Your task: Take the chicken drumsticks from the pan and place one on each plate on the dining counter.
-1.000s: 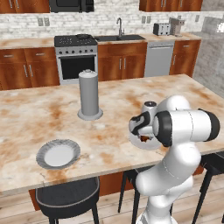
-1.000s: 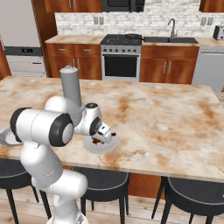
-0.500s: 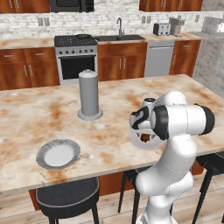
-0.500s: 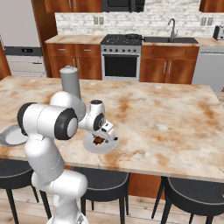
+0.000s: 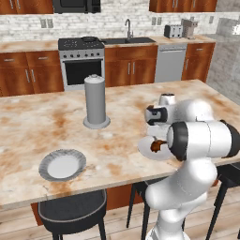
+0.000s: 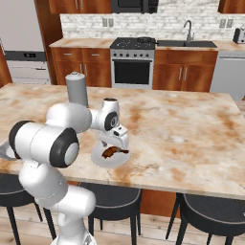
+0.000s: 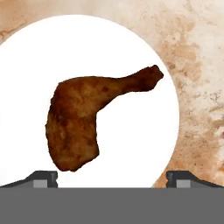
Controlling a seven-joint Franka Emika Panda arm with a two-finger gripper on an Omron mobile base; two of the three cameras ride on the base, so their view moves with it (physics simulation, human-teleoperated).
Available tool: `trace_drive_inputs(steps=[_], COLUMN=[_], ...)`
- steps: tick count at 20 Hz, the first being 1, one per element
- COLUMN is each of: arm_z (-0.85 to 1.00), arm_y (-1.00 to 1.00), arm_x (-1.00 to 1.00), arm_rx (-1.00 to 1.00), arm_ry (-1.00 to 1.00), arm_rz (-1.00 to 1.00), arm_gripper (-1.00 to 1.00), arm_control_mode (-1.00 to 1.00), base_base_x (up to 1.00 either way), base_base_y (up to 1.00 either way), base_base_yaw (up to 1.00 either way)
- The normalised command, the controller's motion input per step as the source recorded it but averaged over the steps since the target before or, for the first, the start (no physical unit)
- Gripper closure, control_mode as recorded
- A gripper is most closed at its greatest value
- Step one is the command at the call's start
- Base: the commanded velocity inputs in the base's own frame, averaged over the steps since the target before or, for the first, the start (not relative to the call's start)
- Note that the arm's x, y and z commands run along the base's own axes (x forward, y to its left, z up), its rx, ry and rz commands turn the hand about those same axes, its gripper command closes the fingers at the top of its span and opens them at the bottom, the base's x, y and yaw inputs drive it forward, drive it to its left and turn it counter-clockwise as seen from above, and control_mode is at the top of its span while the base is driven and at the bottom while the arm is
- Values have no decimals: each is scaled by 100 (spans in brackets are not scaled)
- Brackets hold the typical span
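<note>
Dining counter (image 5: 42, 126), hand (image 6: 115, 143) spread low over drumstick (image 7: 83, 118), plate (image 7: 131, 144)

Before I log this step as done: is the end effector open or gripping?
End effector: open, holding nothing; drumstick lies free on the plate.

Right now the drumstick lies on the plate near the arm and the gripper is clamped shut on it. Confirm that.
Not quite. The drumstick does lie on the plate near the arm, but the gripper is open, not clamped on it. The hand view shows its fingertips standing wide apart, clear of the meat.
</note>
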Motion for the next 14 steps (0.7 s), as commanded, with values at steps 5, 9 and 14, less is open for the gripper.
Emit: trace_drive_inputs(steps=[5,9,14], arm_z=[49,37,31], arm_y=[7,15,18], arm_x=[-83,-89,-81], arm_rx=[7,8,2], arm_ry=[1,0,0], arm_rz=[0,0,0], arm_gripper=[-100,-100,-100], arm_control_mode=[-100,-100,-100], base_base_x=[0,0,0], base_base_y=[0,0,0], base_base_yaw=[0,0,0])
